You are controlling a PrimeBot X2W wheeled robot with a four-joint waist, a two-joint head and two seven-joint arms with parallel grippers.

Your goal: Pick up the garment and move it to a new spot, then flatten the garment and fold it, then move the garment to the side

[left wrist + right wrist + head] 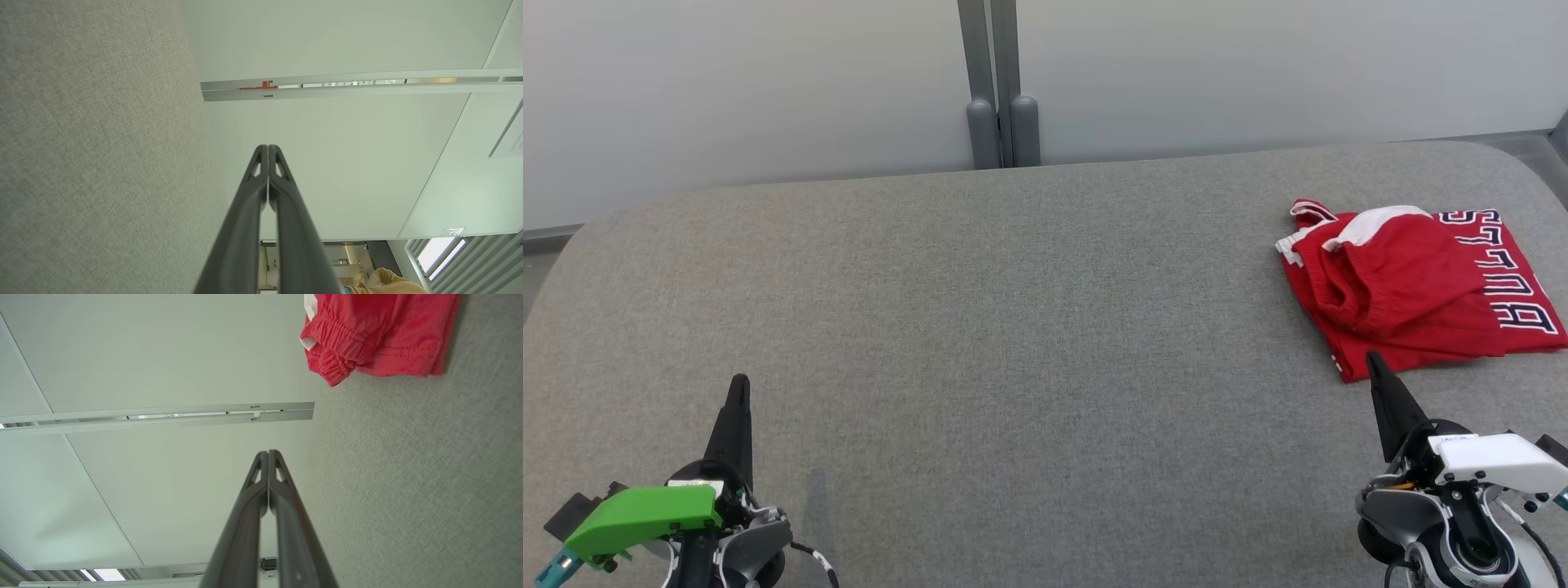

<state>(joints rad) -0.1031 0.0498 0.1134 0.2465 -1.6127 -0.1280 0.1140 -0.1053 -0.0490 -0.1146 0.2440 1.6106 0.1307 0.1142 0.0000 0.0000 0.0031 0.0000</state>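
Well, both my pincers are pressed together on nothing: my left gripper (738,388) hangs over the near left of the grey table (1029,327) and my right gripper (1376,366) over the near right, its tip just short of the red garment (1405,294). The garment lies doubled over in a compact bundle near the table's rounded far-right corner, which I judge means it is folded and set aside. Bare cloth across the middle and left gives me free room, but any nudge to the bundle should go inward, away from that rim.

left gripper (738,384): closed, low-left | right gripper (1372,359): closed, low-right
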